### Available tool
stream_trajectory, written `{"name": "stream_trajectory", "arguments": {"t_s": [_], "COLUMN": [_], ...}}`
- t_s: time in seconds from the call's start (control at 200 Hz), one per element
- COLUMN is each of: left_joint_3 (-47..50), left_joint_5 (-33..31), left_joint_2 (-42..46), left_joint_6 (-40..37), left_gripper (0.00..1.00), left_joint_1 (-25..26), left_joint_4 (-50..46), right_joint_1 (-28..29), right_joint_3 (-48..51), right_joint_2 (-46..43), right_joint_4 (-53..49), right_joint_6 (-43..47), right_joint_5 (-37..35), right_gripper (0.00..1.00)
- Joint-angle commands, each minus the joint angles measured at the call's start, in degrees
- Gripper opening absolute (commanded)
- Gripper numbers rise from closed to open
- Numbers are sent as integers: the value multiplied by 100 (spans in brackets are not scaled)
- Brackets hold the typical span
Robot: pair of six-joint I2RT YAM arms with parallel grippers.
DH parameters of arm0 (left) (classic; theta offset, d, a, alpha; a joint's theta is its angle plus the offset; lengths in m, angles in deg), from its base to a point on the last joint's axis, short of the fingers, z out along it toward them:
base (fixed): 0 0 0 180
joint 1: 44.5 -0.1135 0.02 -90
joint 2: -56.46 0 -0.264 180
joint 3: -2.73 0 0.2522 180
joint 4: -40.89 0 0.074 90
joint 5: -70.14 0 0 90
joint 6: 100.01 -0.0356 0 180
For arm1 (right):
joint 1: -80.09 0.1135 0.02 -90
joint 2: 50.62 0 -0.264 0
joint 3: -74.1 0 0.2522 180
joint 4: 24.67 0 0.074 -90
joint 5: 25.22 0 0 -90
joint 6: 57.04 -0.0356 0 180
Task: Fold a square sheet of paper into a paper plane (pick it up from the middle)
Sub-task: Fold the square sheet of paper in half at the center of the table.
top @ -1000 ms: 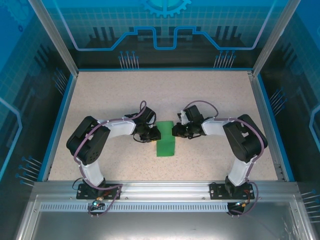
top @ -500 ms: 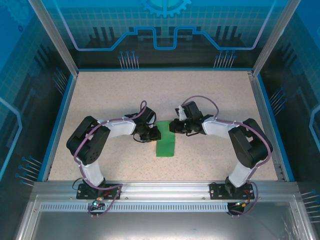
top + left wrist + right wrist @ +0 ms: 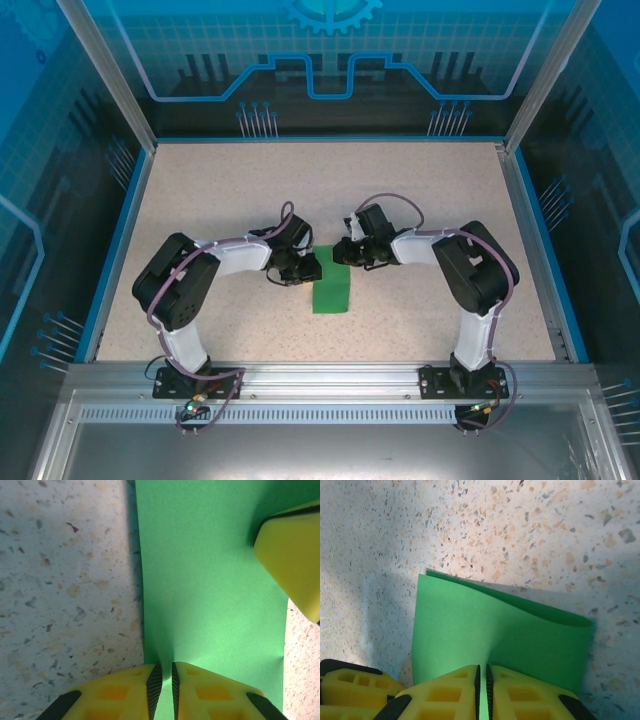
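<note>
1. The left gripper has its yellow fingers drawn nearly together, nipping the left edge of the folded sheet of paper in the slit between them.
2. The right gripper is closed just as tight, with green paper caught between its pads.
3. From the left fingers the sheet runs straight ahead and off to their right. One of the right gripper's fingers sits over its far right corner.
4. From the right fingers the paper spreads ahead, doubled over. The upper layer bows up off the lower one along the far side, so it looks not yet pressed flat.
5. From above, the paper lies as a green strip on the speckled table, midway between the arms. Its long axis runs from near to far. The left gripper is on its left long edge, and the right gripper is at the far right end.
6. Neither arm is nearer, as both are on it. My guess is that the coming move depends on the two pinches facing each other across the strip's narrow width.
</note>
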Motion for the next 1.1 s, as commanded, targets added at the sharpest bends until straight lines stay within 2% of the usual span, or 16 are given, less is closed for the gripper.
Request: {"name": "stream_trajectory", "arguments": {"t_s": [0.0, 0.175, 0.405, 0.66, 0.82, 1.095], "left_joint_3": [437, 449, 447, 423, 412, 463], "left_joint_5": [-666, -708, -745, -718, -710, -720], "left_joint_2": [-347, -324, -317, -320, -292, -240], "left_joint_6": [-198, -200, -224, -206, -215, -250], "left_gripper": [20, 20, 20, 20, 20, 20], "left_joint_1": [39, 38, 36, 44, 42, 39], "left_joint_4": [-877, -916, -959, -928, -936, -971], "right_joint_1": [-120, -335, -414, -175, 34, 20], "right_joint_3": [219, 657, 708, 616, 487, 93], "right_joint_2": [79, -90, -485, -956, -723, -105], "right_joint_4": [205, 578, 139, 329, 539, 695], "right_joint_6": [-54, -214, -65, -169, -323, -346], "right_joint_5": [-319, -571, -1022, -769, -661, -635], "right_gripper": [15, 15, 16, 16, 16, 16]}}
